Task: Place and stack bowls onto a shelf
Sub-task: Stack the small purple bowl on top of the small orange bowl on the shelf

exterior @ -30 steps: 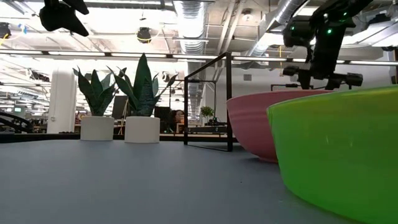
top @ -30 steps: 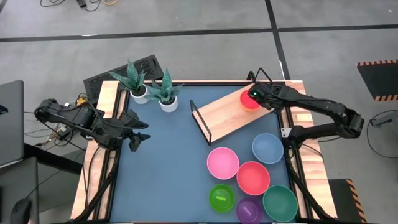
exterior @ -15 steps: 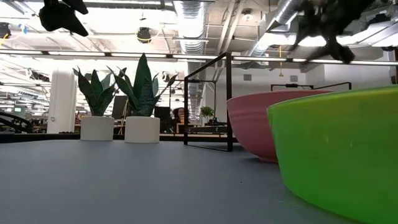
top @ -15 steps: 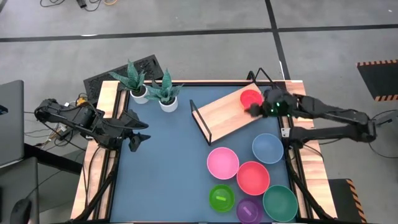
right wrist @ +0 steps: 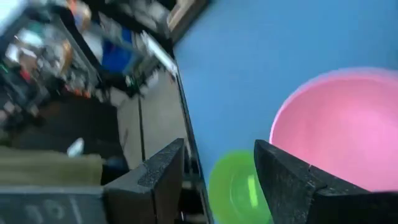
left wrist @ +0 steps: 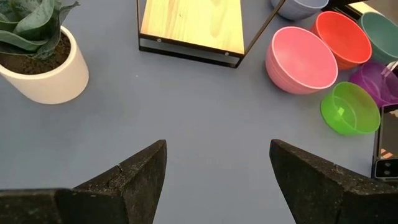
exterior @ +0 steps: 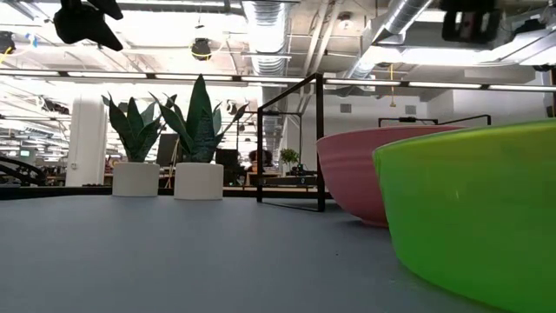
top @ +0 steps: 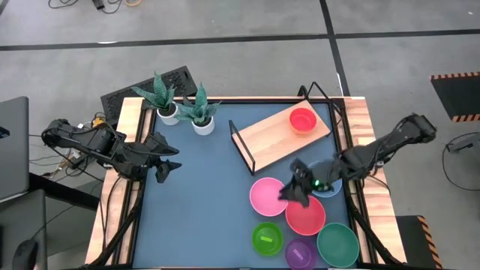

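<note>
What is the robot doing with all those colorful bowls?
It is putting bowls on a wooden shelf. A small red bowl already sits on the shelf. The right gripper hangs with open fingers over the pink bowl and the coral-red bowl, holding nothing. The blue bowl, dark green bowl, lime green bowl and purple bowl wait on the table. The left gripper waits, open, at the table's left side.

Past your right gripper (right wrist: 217,177), whose two dark fingers (right wrist: 152,180) stand apart with nothing between them, you see the pink bowl (right wrist: 339,130) and the lime green bowl (right wrist: 239,186) on the blue table top (right wrist: 249,62), the table's edge beyond.
</note>
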Motion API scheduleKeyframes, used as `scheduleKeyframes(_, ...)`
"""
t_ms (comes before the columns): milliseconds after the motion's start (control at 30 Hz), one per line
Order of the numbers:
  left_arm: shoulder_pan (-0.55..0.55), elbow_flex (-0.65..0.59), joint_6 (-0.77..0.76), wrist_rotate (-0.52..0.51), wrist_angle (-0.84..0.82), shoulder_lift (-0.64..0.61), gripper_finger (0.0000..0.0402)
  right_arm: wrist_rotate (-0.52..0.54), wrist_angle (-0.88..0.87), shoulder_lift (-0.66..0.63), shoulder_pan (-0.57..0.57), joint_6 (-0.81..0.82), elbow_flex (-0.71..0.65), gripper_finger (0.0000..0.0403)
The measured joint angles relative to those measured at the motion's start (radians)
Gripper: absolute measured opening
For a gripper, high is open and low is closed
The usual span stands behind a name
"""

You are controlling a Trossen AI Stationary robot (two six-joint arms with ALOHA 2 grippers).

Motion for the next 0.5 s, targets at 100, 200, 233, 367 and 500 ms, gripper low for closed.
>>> scheduleKeyframes(100,0.0,0.0,-0.002,0.0,0.0,0.0,0.0269,0.0,-0.019,0.082,0.066,0.022,0.046,0.0218)
scheduleKeyframes(200,0.0,0.0,-0.003,0.0,0.0,0.0,0.0269,-0.002,-0.108,0.156,0.111,0.017,0.132,0.0218)
scheduleKeyframes(233,0.0,0.0,-0.003,0.0,0.0,0.0,0.0269,-0.003,-0.158,0.182,0.122,0.015,0.169,0.0218)
scheduleKeyframes(367,0.0,0.0,-0.003,0.0,0.0,0.0,0.0269,-0.004,-0.397,0.292,0.164,-0.021,0.331,0.0218)
scheduleKeyframes(500,0.0,0.0,-0.003,0.0,0.0,0.0,0.0269,-0.004,-0.6,0.416,0.213,-0.106,0.495,0.0218)
